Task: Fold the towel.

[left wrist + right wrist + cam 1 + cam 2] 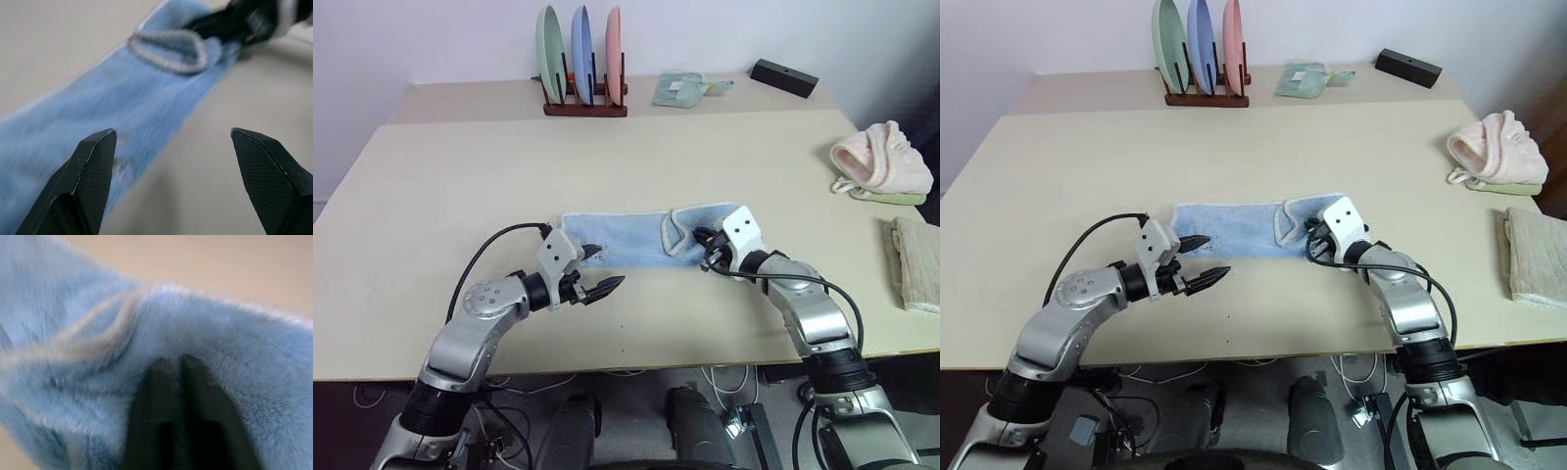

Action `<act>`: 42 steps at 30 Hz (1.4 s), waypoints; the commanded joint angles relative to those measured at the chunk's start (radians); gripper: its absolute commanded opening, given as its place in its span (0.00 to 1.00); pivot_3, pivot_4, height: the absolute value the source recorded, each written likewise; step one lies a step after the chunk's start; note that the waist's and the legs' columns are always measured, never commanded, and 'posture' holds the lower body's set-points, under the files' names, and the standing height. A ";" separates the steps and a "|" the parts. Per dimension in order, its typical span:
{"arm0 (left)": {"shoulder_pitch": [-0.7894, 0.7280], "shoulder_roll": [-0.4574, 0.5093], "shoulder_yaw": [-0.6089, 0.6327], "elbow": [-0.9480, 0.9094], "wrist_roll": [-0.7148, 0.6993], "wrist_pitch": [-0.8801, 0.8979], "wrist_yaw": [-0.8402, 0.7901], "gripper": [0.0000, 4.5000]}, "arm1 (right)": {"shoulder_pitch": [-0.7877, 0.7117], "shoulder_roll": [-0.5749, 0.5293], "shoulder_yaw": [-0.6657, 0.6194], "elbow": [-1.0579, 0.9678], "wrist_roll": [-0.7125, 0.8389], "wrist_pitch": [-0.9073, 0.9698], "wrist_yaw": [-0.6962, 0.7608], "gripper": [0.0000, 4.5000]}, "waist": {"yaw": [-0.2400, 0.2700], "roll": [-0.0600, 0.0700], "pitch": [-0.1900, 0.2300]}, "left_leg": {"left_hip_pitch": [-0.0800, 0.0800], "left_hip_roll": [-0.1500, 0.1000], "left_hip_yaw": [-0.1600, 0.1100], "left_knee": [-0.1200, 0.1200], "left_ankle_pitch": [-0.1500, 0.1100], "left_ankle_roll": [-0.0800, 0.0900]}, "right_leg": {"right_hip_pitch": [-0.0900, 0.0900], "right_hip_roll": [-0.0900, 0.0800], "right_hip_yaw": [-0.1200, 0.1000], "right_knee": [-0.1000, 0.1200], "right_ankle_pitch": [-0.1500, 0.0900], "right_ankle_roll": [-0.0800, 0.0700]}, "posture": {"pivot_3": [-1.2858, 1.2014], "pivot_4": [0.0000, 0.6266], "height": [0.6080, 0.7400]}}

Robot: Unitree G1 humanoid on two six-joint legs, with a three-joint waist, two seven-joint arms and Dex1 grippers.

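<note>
The light blue towel [617, 240] lies as a long narrow strip across the middle of the table [460, 176]. Its right end is turned back on itself into a small loop with a white edge [168, 49]. My left gripper [609, 266] hovers open at the strip's left end, one finger over the cloth and the other over bare table in front of it. My right gripper [707, 251] is at the right end. In the right wrist view its fingers [164, 382] stand close together, tips buried in the blue pile, shut on the towel.
At the back stand a wooden rack with three plates [582, 59], a small pale green see-through bottle-like object and a black box [783, 76]. On the right lie a pink bundled towel [881, 162] and a folded beige cloth [915, 264] by the table's right edge.
</note>
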 commanded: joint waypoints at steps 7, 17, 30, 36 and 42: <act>0.100 -0.185 0.303 -0.156 -0.393 0.465 0.330 1.00 | -0.029 -0.165 0.002 -0.284 0.032 0.003 0.152 0.99 | 0.001 0.000 0.000 | 0.000 0.000 -0.001 0.000 0.000 0.000 | 0.001 0.000 0.000 0.000 0.000 0.000 | 0.52 0.24 1.00; 0.005 -0.507 0.536 -0.078 -0.677 0.707 0.866 1.00 | -0.036 -0.150 0.078 -0.269 -0.018 -0.021 0.165 0.99 | 0.012 -0.001 -0.001 | 0.001 0.000 -0.001 0.001 0.000 0.000 | 0.004 0.000 -0.001 -0.003 0.000 0.000 | 0.52 0.24 1.00; -0.192 -0.503 0.532 0.152 -0.623 0.497 0.958 0.53 | -0.007 -0.148 0.097 -0.306 -0.043 -0.015 0.156 1.00 | 0.008 -0.001 -0.002 | 0.005 -0.001 -0.001 0.001 0.001 -0.001 | 0.011 0.000 -0.001 -0.009 0.002 -0.003 | 0.52 0.24 1.00; -0.208 -0.472 0.543 0.153 -0.636 0.430 0.921 0.02 | 0.043 -0.151 0.096 -0.344 -0.051 -0.002 0.148 1.00 | 0.008 -0.002 -0.001 | 0.002 -0.001 -0.001 0.001 0.001 -0.001 | 0.008 0.000 -0.001 -0.009 0.002 -0.003 | 0.52 0.24 1.00; -0.225 -0.316 0.542 0.131 -0.587 0.328 0.781 0.02 | 0.085 -0.166 0.084 -0.370 -0.035 0.020 0.170 1.00 | 0.005 -0.003 -0.001 | 0.000 -0.001 -0.001 0.000 0.001 -0.001 | 0.004 0.000 -0.001 -0.009 0.002 -0.003 | 0.52 0.24 1.00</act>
